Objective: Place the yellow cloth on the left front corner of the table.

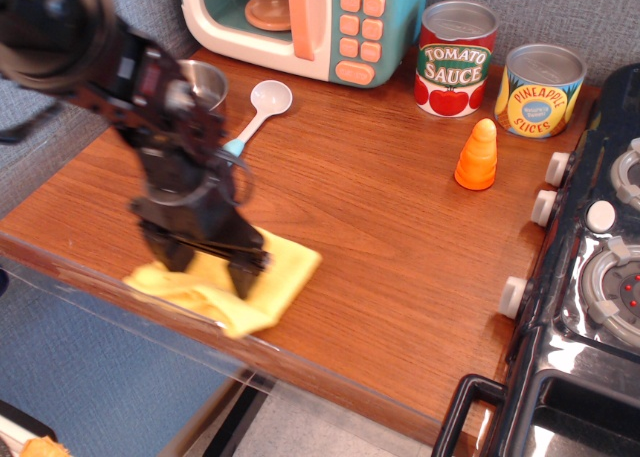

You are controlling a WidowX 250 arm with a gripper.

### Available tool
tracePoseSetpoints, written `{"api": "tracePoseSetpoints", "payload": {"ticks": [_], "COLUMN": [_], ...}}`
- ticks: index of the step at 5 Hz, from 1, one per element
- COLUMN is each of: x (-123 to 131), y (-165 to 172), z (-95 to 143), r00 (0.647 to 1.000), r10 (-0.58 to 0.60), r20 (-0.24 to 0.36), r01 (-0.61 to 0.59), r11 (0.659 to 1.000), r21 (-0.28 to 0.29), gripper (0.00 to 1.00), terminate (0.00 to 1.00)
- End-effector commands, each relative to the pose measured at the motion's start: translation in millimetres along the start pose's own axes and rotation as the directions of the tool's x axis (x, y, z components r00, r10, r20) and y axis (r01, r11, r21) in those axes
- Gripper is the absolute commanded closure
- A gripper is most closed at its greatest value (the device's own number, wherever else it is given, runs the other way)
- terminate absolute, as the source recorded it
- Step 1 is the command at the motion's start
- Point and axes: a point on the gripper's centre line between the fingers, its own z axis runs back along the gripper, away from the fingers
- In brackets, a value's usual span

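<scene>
The table (400,227) spreads out under me, reddish-brown wood with a clear plastic strip along its near edge. To the right sits the black stove (585,277), its pale knobs facing the wood. At the back stands a toy microwave (300,22) in teal and cream. My arm (110,77) reaches in from the upper left, dark and somewhat blurred. The yellow cloth (275,277) lies at the table's near edge, left of the middle, rumpled and bunched, its front fold right at the plastic strip. My gripper (207,267) points straight down onto it, the two fingers spread apart with their tips pressed on the cloth, one toward the left end and one nearer the middle; most of the free cloth shows to my right. A tomato sauce can (457,57) and a pineapple can (540,89) stand side by side by the back wall. A steel pot (205,80) peeks out behind my arm. A white spoon (262,107) with a blue handle lies near it, and an orange cone (477,155) stands alone toward the stove.
</scene>
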Motion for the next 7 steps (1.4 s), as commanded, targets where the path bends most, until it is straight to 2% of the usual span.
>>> {"api": "tracePoseSetpoints", "payload": {"ticks": [1, 3, 4, 5, 6, 7], "x": [-8.0, 1.3, 11.9, 19.7, 27.6, 38.7], "y": [63.5, 115.5, 131.6, 137.2, 119.7, 101.3], "z": [-9.3, -17.5, -20.1, -19.3, -19.5, -9.6], "r00": [0.997, 0.983, 0.982, 0.986, 0.994, 0.997], "r10": [0.077, 0.186, 0.188, 0.166, 0.102, 0.04], "r20": [-0.007, -0.004, 0.0, 0.009, 0.026, 0.059], "r01": [-0.077, -0.185, -0.188, -0.166, -0.102, -0.04], "r11": [0.997, 0.981, 0.979, 0.984, 0.995, 0.999], "r21": [0.023, 0.057, 0.073, 0.062, 0.021, -0.008], "gripper": [0.0, 0.0, 0.0, 0.0, 0.0, 0.0], "terminate": [0.0, 0.0, 0.0, 0.0, 0.0, 0.0]}}
